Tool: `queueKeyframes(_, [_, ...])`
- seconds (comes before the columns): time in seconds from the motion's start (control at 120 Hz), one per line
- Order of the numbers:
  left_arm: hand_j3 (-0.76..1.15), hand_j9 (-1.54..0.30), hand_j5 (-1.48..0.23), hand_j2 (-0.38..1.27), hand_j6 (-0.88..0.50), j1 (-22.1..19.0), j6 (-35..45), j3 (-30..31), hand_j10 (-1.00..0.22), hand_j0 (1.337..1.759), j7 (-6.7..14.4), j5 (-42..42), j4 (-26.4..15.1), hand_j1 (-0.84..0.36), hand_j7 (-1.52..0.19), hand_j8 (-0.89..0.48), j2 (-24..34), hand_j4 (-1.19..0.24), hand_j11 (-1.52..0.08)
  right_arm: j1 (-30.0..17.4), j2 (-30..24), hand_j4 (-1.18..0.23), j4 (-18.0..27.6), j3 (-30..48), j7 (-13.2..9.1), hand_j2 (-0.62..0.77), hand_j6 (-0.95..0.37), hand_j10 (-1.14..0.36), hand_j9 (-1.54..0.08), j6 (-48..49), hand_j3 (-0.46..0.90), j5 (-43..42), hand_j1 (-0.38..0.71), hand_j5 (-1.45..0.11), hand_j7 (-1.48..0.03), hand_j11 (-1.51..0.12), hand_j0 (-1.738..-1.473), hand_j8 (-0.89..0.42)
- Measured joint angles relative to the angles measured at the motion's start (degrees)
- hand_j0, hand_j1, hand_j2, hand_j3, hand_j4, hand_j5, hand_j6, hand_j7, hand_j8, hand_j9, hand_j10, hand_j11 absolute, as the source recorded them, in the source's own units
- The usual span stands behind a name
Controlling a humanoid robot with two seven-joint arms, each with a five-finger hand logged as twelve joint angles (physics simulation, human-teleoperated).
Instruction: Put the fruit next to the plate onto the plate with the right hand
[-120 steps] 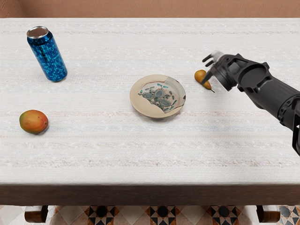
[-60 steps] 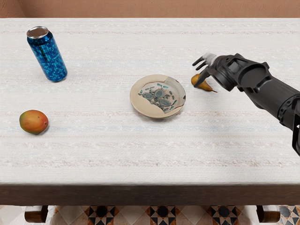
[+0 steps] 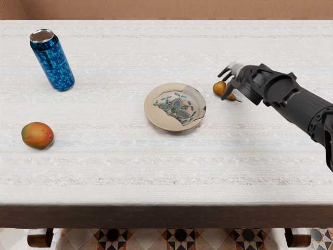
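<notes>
A small orange-yellow pear-like fruit (image 3: pixel 219 87) lies on the white table just right of the patterned plate (image 3: pixel 150 108), which stands at the table's middle. My right hand (image 3: pixel 227 82) comes in from the right edge and hovers over the fruit's right side. Its fingers are spread, one above the fruit and one beside it, and they hide part of the fruit's middle. The hand is not closed around the fruit. The left arm does not show.
A blue mosaic can (image 3: pixel 51 59) stands upright at the far left. A red-green mango (image 3: pixel 37 135) lies at the left, nearer the front edge. The table's front edge (image 3: pixel 166 205) runs across the bottom.
The right hand has shifted slightly left and lowered beside the fruit. The fruit was nudged a little left and down toward the plate, then settled.
</notes>
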State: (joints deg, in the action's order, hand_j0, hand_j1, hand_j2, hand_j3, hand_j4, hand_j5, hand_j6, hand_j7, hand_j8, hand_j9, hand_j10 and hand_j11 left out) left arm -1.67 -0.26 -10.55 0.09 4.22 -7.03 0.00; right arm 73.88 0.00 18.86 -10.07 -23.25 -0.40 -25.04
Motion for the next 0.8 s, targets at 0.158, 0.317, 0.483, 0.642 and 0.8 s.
queueKeyframes(0.158, [0.00, -0.03, -0.03, 0.00, -0.02, 0.00, 0.00, 0.00, -0.02, 1.658, 0.00, 0.00, 0.00, 0.32, -0.03, -0.02, 0.00, -0.02, -0.03, -0.29, 0.00, -0.44, 0.59, -0.22, 0.03, -0.08, -0.42, -0.44, -0.54, -0.74, 0.00, -0.16, 0.16, -0.54, -0.55, -0.54, -1.657, -0.44])
queueKeyframes(0.317, [0.00, -0.03, -0.03, 0.00, -0.02, 0.00, 0.00, 0.00, -0.02, 1.658, 0.00, 0.00, 0.00, 0.32, -0.03, -0.02, 0.00, -0.02, -0.03, -0.78, 0.00, -0.48, 0.92, -0.34, 0.07, -0.09, -0.46, -0.48, -0.60, -1.30, 0.00, -0.05, 0.21, -0.60, -0.61, -0.60, -1.657, -0.48])
queueKeyframes(0.483, [0.00, -0.03, -0.03, 0.00, -0.02, 0.00, 0.00, 0.00, -0.02, 1.658, 0.00, 0.00, 0.00, 0.32, -0.03, -0.02, 0.00, -0.02, -0.03, -1.29, 0.00, -0.50, 1.39, -1.55, 0.12, -0.09, -0.51, -0.50, -0.63, -2.72, 0.00, -0.09, 0.24, -0.63, -0.64, -0.63, -1.657, -0.50])
queueKeyframes(0.642, [0.00, -0.03, -0.03, 0.00, -0.02, 0.00, 0.00, 0.00, -0.02, 1.658, 0.00, 0.00, 0.00, 0.32, -0.03, -0.02, 0.00, -0.02, -0.03, -1.41, 0.00, -0.55, 2.17, -2.29, 0.09, -0.07, -0.52, -0.55, -0.65, -3.63, 0.00, -0.33, 0.29, -0.65, -0.68, -0.65, -1.654, -0.55])
queueKeyframes(0.8, [0.00, -0.03, -0.03, 0.00, -0.02, 0.00, 0.00, 0.01, -0.02, 1.658, 0.00, -0.01, 0.00, 0.32, -0.03, -0.02, 0.00, -0.02, -0.03, -1.90, 0.01, -0.56, 2.45, -2.48, 0.07, 0.09, -0.49, -0.60, -0.70, -4.05, 0.00, -1.18, 0.37, -0.69, -0.73, -0.68, -1.645, -0.56])
